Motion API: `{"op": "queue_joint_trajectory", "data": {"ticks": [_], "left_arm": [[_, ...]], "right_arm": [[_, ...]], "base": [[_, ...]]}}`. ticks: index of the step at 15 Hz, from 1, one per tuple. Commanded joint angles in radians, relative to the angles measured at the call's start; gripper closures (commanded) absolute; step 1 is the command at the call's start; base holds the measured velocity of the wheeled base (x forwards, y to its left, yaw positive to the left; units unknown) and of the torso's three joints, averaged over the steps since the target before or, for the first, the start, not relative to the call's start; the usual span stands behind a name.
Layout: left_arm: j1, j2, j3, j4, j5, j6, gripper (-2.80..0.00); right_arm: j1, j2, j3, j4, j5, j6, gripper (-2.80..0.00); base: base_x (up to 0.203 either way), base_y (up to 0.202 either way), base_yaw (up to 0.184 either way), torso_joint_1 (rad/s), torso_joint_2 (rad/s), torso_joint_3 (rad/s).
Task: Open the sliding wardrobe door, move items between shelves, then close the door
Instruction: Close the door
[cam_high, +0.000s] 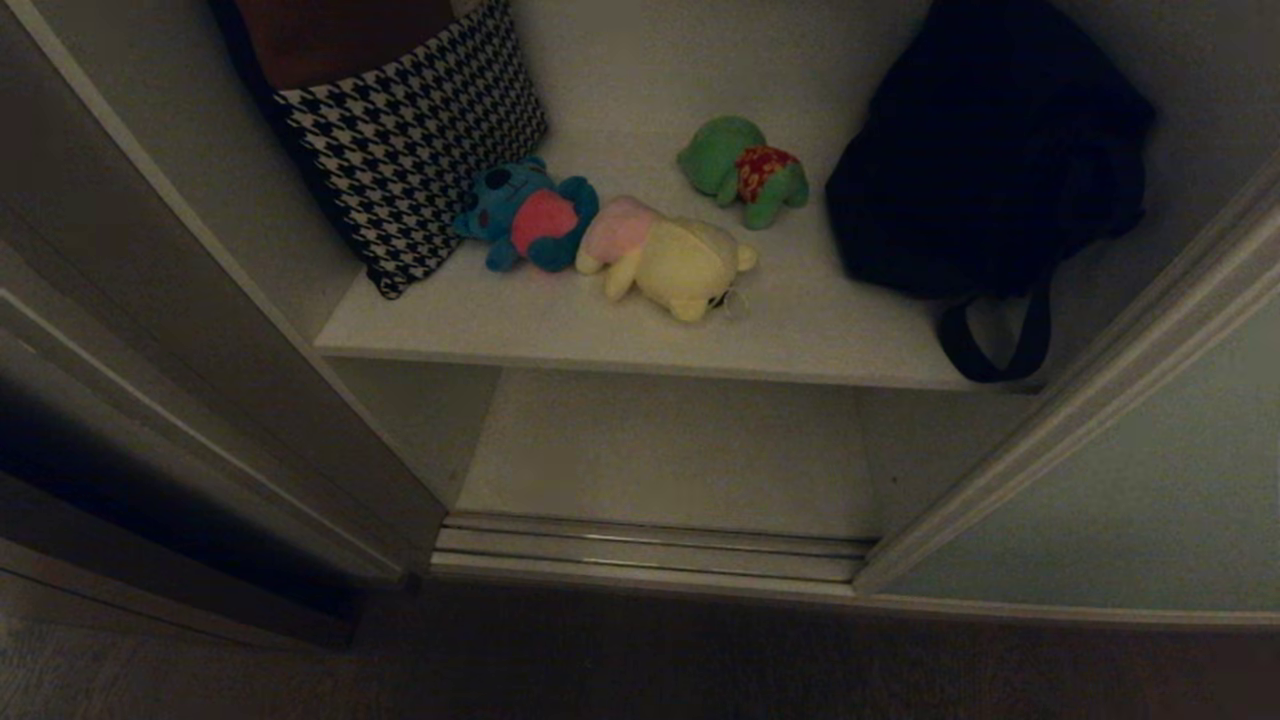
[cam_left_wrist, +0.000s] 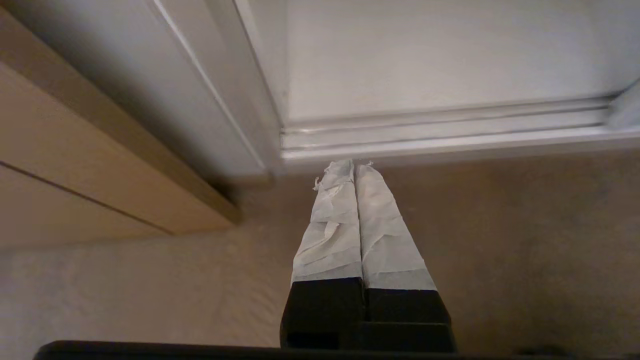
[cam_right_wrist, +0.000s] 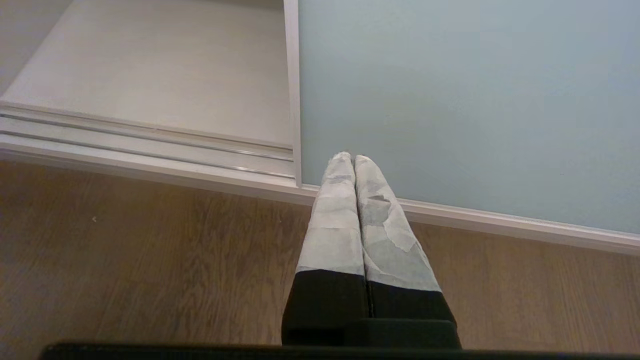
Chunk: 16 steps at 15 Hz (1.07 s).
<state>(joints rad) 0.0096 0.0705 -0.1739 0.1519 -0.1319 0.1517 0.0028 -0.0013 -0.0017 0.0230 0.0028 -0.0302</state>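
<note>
Your left gripper (cam_left_wrist: 354, 165) hangs low over floor by the track (cam_left_wrist: 450, 132), jaws together, empty. On the upper shelf (cam_high: 560, 325): blue toy (cam_high: 530, 215) against checked cushion (cam_high: 410, 140), yellow toy (cam_high: 670, 258) touching it, green toy (cam_high: 745, 170) further back, black bag (cam_high: 990, 150). Door (cam_high: 1130, 500) sits open at right; right gripper (cam_right_wrist: 353, 159) also pressed together, empty.

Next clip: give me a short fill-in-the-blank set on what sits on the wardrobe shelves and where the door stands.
1. The three plush toys lie on the ____ of the two shelves.
2. The cream-yellow toy lies touching the ____ toy.
3. The black bag has a strap hanging over the shelf's ____ edge.
4. The sliding wardrobe door stands ____, at the head view's right.

Missing words: upper; blue; front; open
</note>
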Motion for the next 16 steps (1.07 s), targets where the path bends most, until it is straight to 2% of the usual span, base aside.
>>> {"op": "queue_joint_trajectory", "data": {"ticks": [1, 3, 4, 6, 9, 16], "left_arm": [[-0.002, -0.066, 0.129, -0.066, 0.051, 0.010, 0.00], [-0.002, -0.067, 0.145, -0.090, 0.087, -0.098, 0.00], [-0.002, -0.067, 0.146, -0.093, 0.090, -0.107, 0.00], [-0.002, -0.069, 0.146, -0.094, 0.090, -0.110, 0.00], [-0.001, -0.067, 0.152, -0.104, 0.089, -0.068, 0.00], [0.000, -0.067, 0.152, -0.106, 0.090, -0.078, 0.00]], "right_arm": [[0.000, 0.000, 0.000, 0.000, 0.000, 0.000, 0.00], [0.000, -0.002, 0.000, 0.000, 0.000, 0.000, 0.00], [0.000, -0.002, 0.000, 0.000, 0.000, 0.000, 0.00], [0.000, 0.000, 0.000, 0.000, 0.000, 0.000, 0.00], [0.000, -0.001, 0.000, 0.001, 0.000, 0.000, 0.00], [0.000, -0.002, 0.000, 0.000, 0.000, 0.000, 0.00]], "base": [[0.000, 0.000, 0.000, 0.000, 0.00, 0.000], [0.000, 0.000, 0.000, 0.000, 0.00, 0.000], [0.000, 0.000, 0.000, 0.000, 0.00, 0.000], [0.000, 0.000, 0.000, 0.000, 0.00, 0.000], [0.000, 0.000, 0.000, 0.000, 0.00, 0.000], [0.000, 0.000, 0.000, 0.000, 0.00, 0.000]]}}
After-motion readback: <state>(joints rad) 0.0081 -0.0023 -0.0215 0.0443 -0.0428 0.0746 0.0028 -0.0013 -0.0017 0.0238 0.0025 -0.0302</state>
